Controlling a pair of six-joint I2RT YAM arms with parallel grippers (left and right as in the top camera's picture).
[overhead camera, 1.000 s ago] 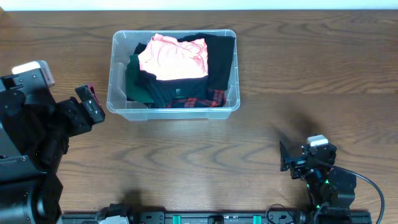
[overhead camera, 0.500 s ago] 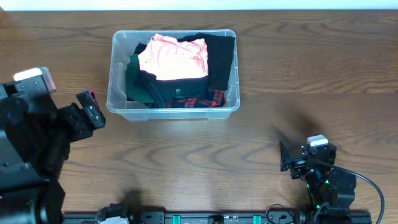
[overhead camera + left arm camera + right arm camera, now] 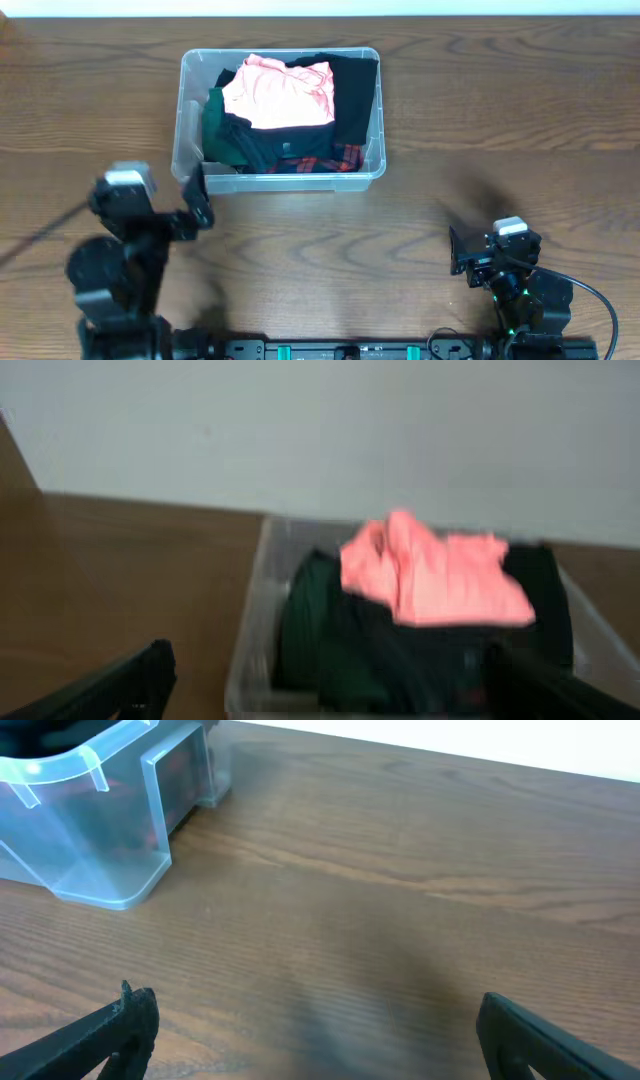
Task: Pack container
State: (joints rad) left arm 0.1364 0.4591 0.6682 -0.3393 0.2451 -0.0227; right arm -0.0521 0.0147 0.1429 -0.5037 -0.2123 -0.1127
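Observation:
The clear plastic container stands at the back middle of the table. It holds a pink garment on top of dark green, black and red-plaid clothes. My left gripper is open and empty, just in front of the container's front left corner. Its blurred wrist view shows the container and pink garment ahead between the jaws. My right gripper is open and empty over bare wood at the front right. The right wrist view shows the container's corner at far left.
The wooden table fills the view. A white wall stands behind it. The arm bases sit along the front edge.
My left arm has swung from the far left edge rightward and toward the front, bringing its gripper close to the container's front left corner. The right arm has not moved.

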